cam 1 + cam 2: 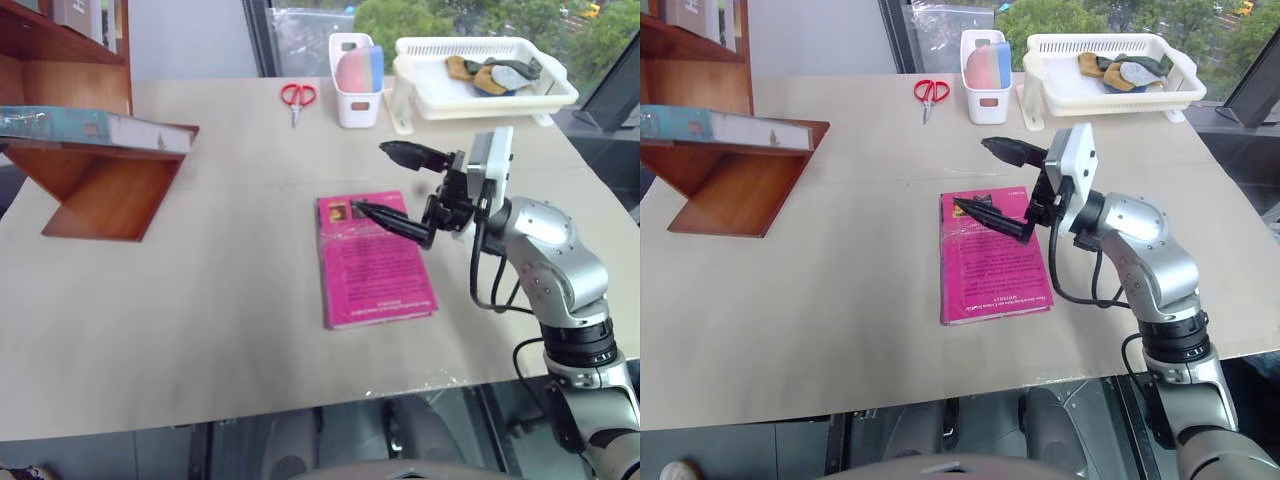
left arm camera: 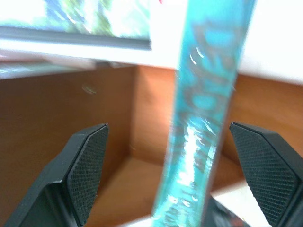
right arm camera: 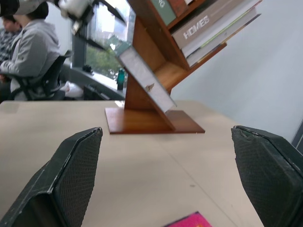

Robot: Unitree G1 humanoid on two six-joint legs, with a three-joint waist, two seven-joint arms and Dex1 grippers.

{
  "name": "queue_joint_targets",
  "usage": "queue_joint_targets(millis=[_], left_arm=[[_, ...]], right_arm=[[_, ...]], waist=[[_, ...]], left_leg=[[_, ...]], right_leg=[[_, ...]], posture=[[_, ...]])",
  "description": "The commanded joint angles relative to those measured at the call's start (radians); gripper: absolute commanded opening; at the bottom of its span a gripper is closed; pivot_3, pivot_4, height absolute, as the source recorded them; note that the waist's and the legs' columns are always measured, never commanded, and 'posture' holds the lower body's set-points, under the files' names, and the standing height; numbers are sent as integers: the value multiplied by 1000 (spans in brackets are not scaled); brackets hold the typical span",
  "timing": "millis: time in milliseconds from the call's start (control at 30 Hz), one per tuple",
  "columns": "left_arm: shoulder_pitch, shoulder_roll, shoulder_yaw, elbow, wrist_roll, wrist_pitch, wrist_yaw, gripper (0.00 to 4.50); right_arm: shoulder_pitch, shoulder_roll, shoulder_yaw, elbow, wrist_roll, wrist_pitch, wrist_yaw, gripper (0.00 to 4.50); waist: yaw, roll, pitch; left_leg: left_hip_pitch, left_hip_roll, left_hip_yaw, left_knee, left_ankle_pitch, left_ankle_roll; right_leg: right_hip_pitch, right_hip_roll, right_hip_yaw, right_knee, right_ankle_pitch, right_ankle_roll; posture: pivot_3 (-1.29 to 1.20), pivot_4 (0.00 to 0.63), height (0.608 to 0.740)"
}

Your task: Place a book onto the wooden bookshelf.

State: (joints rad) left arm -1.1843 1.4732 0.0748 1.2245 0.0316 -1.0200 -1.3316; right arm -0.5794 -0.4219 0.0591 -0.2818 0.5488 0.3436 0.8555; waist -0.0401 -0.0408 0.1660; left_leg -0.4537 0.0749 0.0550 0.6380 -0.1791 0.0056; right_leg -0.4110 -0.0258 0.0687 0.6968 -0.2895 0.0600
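Where the book [image 1: 95, 130] lies flat on the wooden bookshelf [image 1: 100, 185] board, long axis along it, the left tool [image 2: 173, 175] stands wide open astride its spine, holding nothing; right tool [image 1: 395, 187], open and empty, hangs over the bench [image 1: 200, 320].

Right gripper [image 1: 385, 183] gapes wide; left gripper [image 2: 170, 170] likewise.

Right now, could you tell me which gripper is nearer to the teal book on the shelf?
Left. The left gripper straddles the teal book with its fingers apart; the right gripper hangs open over the pink book.
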Motion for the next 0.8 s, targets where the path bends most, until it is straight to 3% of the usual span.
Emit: queue_joint_targets(millis=[33, 133, 233, 333, 400, 533, 600, 700, 800], left_arm=[[67, -46, 108, -214, -285, 27, -155, 4433], [190, -155, 116, -626, -490, 225, -109, 4433], [303, -258, 101, -1035, -619, 494, 80, 4433], [411, -357, 86, -1299, -685, 709, 252, 4433], [484, -471, 30, -1458, -715, 852, 418, 4433], [729, -685, -67, -1639, -766, 1171, 751, 4433], [860, -781, -94, -1665, -745, 1245, 861, 4433], [1070, -846, -60, -1690, -707, 1282, 902, 4433], [1209, -830, 25, -1688, -689, 1308, 909, 4433]], right_arm=[[6, -34, -43, -7, 17, -9, 31, 4500], [19, -66, -61, -5, 26, -6, 55, 4500], [42, -102, -79, -23, 45, 19, 72, 4500], [64, -138, -92, -36, 52, 54, 65, 4500], [91, -172, -97, -42, 8, 37, 52, 4500], [183, -226, -114, -44, -101, 4, -7, 4500], [252, -245, -139, -42, -135, 16, -49, 4500], [393, -273, -192, -100, -151, 18, -70, 4500], [503, -303, -264, -150, -148, 34, -84, 4500]], waist=[[5, 0, 0], [18, 0, 0], [29, 0, 0], [24, 1, 0], [22, 5, -1], [21, 10, -3], [21, 11, -4], [23, 10, -4], [26, 10, -4]], left_leg=[[0, 0, 0, 0, 0, 0], [0, 0, -1, 3, 0, 0], [1, 0, -5, 6, 0, 0], [1, -2, -5, 9, -1, 1], [2, -1, -5, 9, -1, 1], [6, 0, -8, 9, -1, 1], [8, 0, -7, 9, -1, 1], [6, 0, -8, 10, -1, 1], [7, -1, -7, 9, -1, 1]], right_leg=[[0, 0, 0, 0, 0, 0], [2, -1, -2, 1, 0, 0], [7, -3, -4, 0, 0, 0], [9, -4, -5, 0, 1, 1], [9, -2, -4, 1, 1, 1], [13, 3, -3, 1, 1, 1], [15, 3, -2, 1, 1, 1], [13, 3, -2, 0, 1, 1], [14, 2, -2, -1, 1, 1]], posture=[[0, 150, 740], [0, 150, 740], [0, 150, 740], [0, 150, 740], [0, 150, 740], [0, 150, 740], [0, 150, 740], [0, 150, 740], [0, 150, 740]])
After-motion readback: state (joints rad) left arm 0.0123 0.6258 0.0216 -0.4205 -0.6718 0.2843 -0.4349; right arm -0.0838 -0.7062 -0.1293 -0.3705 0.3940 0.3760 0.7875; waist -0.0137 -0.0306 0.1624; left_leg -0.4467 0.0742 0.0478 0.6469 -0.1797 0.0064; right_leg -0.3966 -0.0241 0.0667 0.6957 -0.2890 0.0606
